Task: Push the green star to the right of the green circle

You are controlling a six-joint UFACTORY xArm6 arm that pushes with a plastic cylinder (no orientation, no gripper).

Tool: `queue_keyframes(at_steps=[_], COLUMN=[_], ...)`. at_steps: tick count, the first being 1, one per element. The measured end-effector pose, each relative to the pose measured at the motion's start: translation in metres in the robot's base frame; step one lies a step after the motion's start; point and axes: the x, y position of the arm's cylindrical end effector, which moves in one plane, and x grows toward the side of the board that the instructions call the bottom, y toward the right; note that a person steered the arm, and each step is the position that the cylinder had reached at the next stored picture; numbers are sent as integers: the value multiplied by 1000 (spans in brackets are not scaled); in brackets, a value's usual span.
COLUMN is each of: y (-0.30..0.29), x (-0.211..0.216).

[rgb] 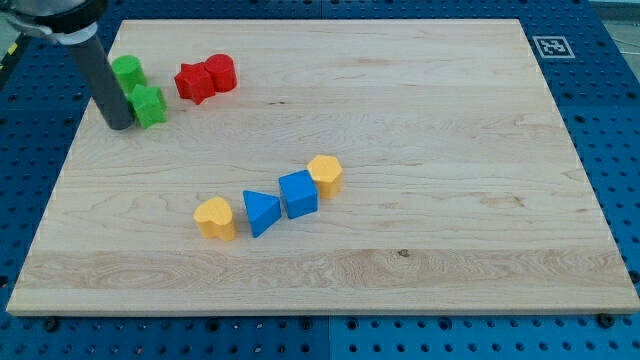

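The green star [150, 104] lies near the view's top left on the wooden board [420, 90]. The green circle [127, 72] sits just above and left of it, close to touching. My tip [118, 125] rests on the board right against the star's left side, a little below the circle. The dark rod rises from the tip toward the view's top left corner.
A red star [194, 82] and a red circle [220, 73] touch each other just right of the green blocks. Lower in the middle a yellow heart [215, 217], blue triangle [261, 212], blue cube [299, 193] and yellow hexagon [325, 174] form a diagonal row.
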Motion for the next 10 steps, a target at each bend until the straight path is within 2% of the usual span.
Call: queue_keyframes(at_steps=[4,5,8,10], y=[25,25,27,67], x=[-24,-22,21,18])
